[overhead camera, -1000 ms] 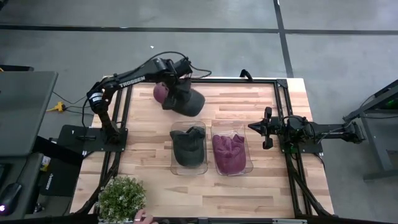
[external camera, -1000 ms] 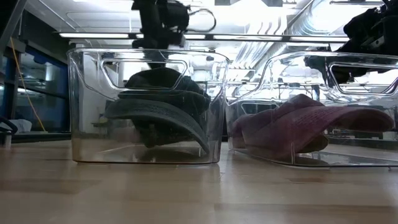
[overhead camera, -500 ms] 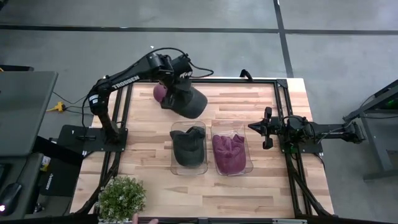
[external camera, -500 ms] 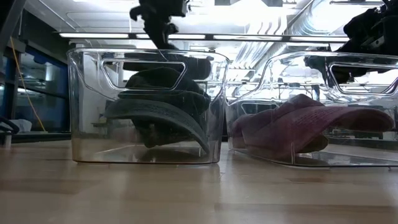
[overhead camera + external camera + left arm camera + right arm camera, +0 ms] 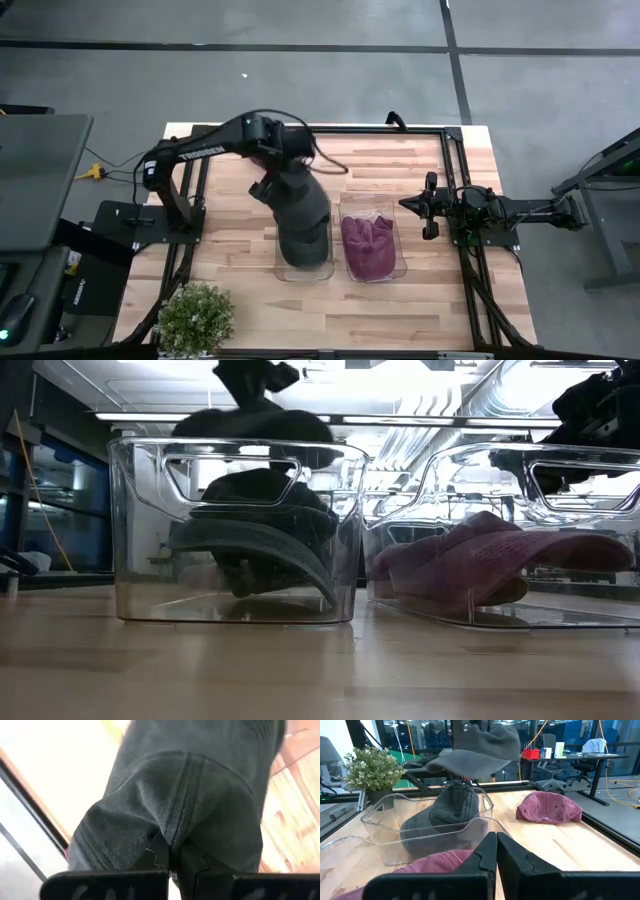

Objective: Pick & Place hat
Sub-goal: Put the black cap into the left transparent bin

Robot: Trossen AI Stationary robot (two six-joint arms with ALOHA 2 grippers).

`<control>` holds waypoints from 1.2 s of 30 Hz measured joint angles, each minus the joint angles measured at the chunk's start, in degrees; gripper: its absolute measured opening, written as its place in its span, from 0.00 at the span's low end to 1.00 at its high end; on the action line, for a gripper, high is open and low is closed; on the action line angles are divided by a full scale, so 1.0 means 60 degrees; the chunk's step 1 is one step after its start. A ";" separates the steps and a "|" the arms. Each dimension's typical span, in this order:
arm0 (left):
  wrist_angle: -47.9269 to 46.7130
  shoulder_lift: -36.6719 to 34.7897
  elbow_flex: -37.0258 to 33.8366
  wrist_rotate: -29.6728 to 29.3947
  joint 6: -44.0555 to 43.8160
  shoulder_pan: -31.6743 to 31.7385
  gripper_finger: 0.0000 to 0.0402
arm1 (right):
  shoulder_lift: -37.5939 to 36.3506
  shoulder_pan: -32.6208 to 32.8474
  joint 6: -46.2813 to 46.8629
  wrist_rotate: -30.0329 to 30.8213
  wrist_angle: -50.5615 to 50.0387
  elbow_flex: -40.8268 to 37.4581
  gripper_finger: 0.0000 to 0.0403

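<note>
A dark grey hat (image 5: 303, 212) hangs from my left gripper (image 5: 172, 864), which is shut on it above the left clear bin (image 5: 284, 268). The right wrist view shows this hat (image 5: 481, 746) hovering over the bin, where another dark grey hat (image 5: 447, 809) lies. The right clear bin (image 5: 400, 262) holds maroon hats (image 5: 368, 248). One more maroon hat (image 5: 549, 808) rests brim-down on the table's far part. My right gripper (image 5: 430, 214) waits shut at the table's right side. My left gripper pinches a fold of the hat's crown cloth beside a stitched seam (image 5: 175, 832) between its two fingers. The fingers come from above, pointing steeply down. The hat hangs below them, lifted clear of the table and above the left bin's rim.
A potted plant (image 5: 197, 318) stands at the near left corner. The two bins sit side by side in the table's middle. Black frame rails (image 5: 375, 130) run along the table's edges. Bare wood (image 5: 240, 250) lies left of the bins.
My left gripper has swung from the table's far side toward the near edge, rising and rolling as it went. The dark grey hat went with it, clear of the table, and now hangs over the left bin.
</note>
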 joint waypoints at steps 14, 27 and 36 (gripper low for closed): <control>0.0545 0.0000 0.0000 -0.1307 0.0803 -0.1752 0.00 | 0.0000 0.0002 -0.0001 0.0000 0.0000 -0.0003 0.01; 0.0782 0.0001 -0.1294 -0.3401 0.1772 -0.2793 0.00 | 0.0000 -0.0002 0.0000 0.0000 0.0000 -0.0004 0.01; 0.1676 0.0004 -0.1785 -0.3796 0.2268 -0.3505 0.00 | 0.0000 -0.0002 0.0000 0.0000 0.0000 -0.0004 0.02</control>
